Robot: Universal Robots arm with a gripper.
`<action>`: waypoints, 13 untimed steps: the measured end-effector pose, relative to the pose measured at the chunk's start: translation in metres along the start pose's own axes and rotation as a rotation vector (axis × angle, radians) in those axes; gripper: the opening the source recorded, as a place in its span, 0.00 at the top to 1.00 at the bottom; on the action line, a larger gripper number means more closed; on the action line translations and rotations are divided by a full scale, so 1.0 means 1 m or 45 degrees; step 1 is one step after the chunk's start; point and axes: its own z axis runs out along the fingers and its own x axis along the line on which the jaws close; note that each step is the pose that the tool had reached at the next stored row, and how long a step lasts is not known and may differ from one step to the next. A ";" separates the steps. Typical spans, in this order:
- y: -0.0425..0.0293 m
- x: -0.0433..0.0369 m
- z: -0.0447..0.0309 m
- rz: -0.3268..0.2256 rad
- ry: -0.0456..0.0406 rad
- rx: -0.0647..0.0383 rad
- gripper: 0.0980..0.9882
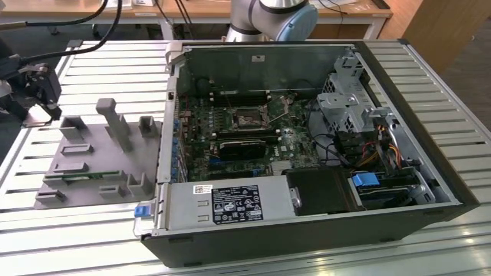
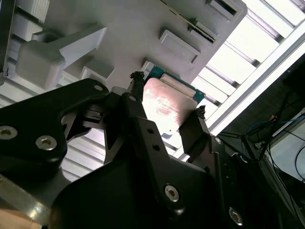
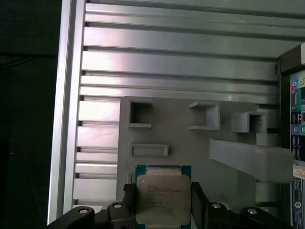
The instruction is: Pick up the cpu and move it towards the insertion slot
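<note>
Hand [image 3: 162, 191]: is gripping the cpu [image 3: 163, 198] by two opposite edges, one black finger [image 3: 198, 200] pressing on each side in both wrist views.
Cpu: is sitting between the fingers over the grey tray [image 1: 84, 167], silvery top facing the first wrist view; it is clear of the tray.
Insertion slot [image 1: 249, 118]: is lying on the motherboard inside the open computer case [image 1: 261, 57], well apart from the hand.
Tabletop [image 1: 77, 241]: slatted aluminium, is carrying the tray and the case side by side.
Room: a wooden desk [image 1: 345, 11] is standing behind the arm's base [image 1: 280, 14].
</note>
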 end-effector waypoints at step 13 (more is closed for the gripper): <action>0.0025 -0.0021 -0.0363 -0.001 -0.017 0.000 0.50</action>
